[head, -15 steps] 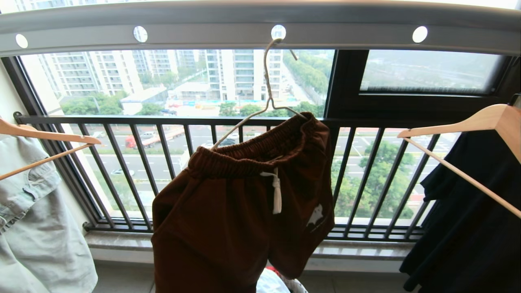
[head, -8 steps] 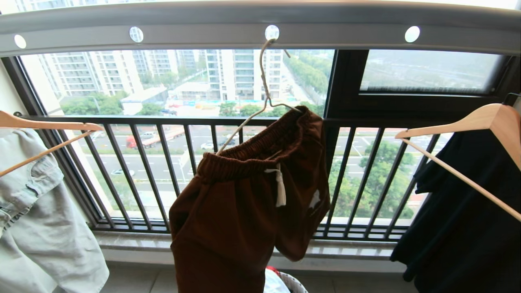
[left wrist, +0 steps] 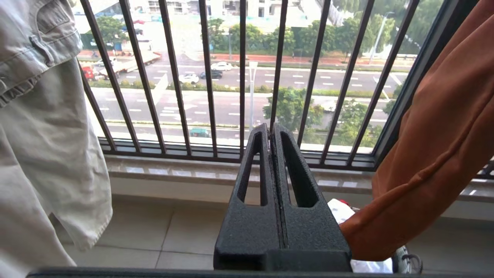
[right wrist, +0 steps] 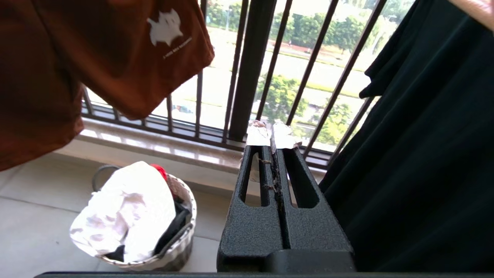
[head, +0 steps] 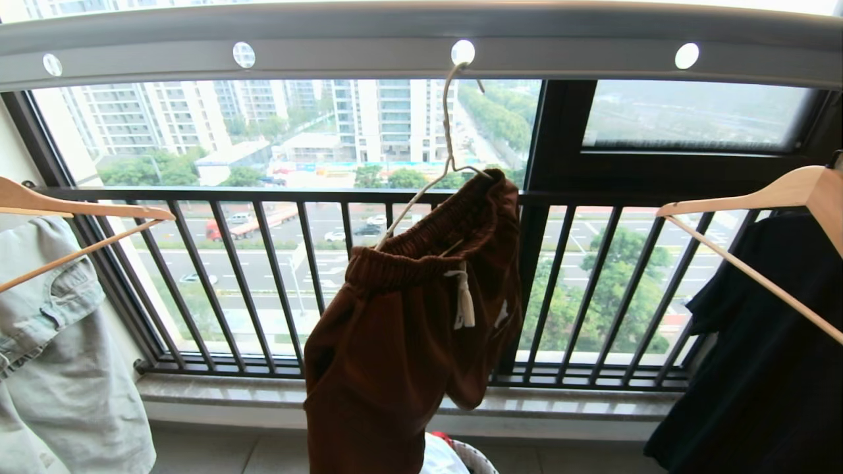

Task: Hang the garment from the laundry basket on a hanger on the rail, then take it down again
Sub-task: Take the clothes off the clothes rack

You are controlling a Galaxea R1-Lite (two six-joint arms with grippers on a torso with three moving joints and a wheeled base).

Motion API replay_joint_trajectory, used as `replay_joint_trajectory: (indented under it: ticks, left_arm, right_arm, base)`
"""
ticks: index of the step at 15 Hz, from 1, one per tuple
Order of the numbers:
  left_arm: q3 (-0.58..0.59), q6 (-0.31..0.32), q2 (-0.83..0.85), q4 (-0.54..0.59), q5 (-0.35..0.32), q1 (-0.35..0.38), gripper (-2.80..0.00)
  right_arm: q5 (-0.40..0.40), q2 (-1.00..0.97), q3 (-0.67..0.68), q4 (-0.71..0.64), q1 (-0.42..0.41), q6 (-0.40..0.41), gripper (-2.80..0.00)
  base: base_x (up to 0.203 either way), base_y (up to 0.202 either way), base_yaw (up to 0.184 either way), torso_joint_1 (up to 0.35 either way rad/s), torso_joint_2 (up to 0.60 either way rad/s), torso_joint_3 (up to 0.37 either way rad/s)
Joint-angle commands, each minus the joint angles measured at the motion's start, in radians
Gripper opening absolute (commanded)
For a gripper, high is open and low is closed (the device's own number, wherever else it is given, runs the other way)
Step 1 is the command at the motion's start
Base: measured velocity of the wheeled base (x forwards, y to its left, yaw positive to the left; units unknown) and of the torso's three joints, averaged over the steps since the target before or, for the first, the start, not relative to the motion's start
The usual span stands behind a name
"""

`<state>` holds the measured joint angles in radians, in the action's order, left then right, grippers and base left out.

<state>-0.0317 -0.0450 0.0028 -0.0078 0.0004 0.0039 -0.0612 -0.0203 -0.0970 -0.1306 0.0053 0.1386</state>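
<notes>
The rust-brown shorts (head: 402,342) hang from the cream-white wire hanger (head: 435,178), whose long hook sits in one of the round holes of the grey overhead rail (head: 329,46). The hanger tilts: its right end is high, tucked into the waistband, and its left arm slopes down to the left, so the shorts bunch and hang unevenly, their length running straight down.

Neither arm shows in the head view. Both wrist views look from low down towards the black balcony railing (head: 263,263). The left gripper (left wrist: 271,129) has its fingers pressed together, empty, with a leg of the shorts just to its right and above. The right gripper (right wrist: 273,135) also has its fingers clenched on nothing, taped tips touching; the leg with the white logo (right wrist: 166,25) hangs above and to its left.

The shorts hang between the two arms, and the hook is well above both. Taking the garment down would likely mean raising an arm to the hanger.

The laundry basket (right wrist: 181,235) stands on the floor below the shorts, holding white cloth.
</notes>
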Motion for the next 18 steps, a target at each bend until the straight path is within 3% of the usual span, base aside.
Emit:
replay_joint_trajectory:
  ticks: [1, 6, 10, 18]
  left_arm:
    - [0.021, 0.04, -0.003, -0.008, 0.002, 0.001, -2.8]
    - [0.032, 0.082, -0.003, 0.015, 0.004, 0.001, -2.8]
    - [0.032, 0.051, -0.003, 0.014, 0.003, 0.001, -2.8]
    - [0.032, 0.051, -0.003, 0.014, 0.003, 0.001, -2.8]
  right_arm:
    - [0.007, 0.02, 0.06, 0.033, 0.001, 0.006, -2.8]
    - [0.031, 0.02, 0.062, 0.037, 0.001, -0.09, -2.8]
    - [0.031, 0.02, 0.062, 0.04, 0.001, -0.088, -2.8]
    - [0.031, 0.02, 0.062, 0.04, 0.001, -0.09, -2.8]
  base:
    - [0.0, 0.0, 0.0, 0.0, 0.0, 0.0]
    - [0.0, 0.0, 0.0, 0.0, 0.0, 0.0]
    - [0.0, 0.0, 0.0, 0.0, 0.0, 0.0]
    - [0.0, 0.0, 0.0, 0.0, 0.0, 0.0]
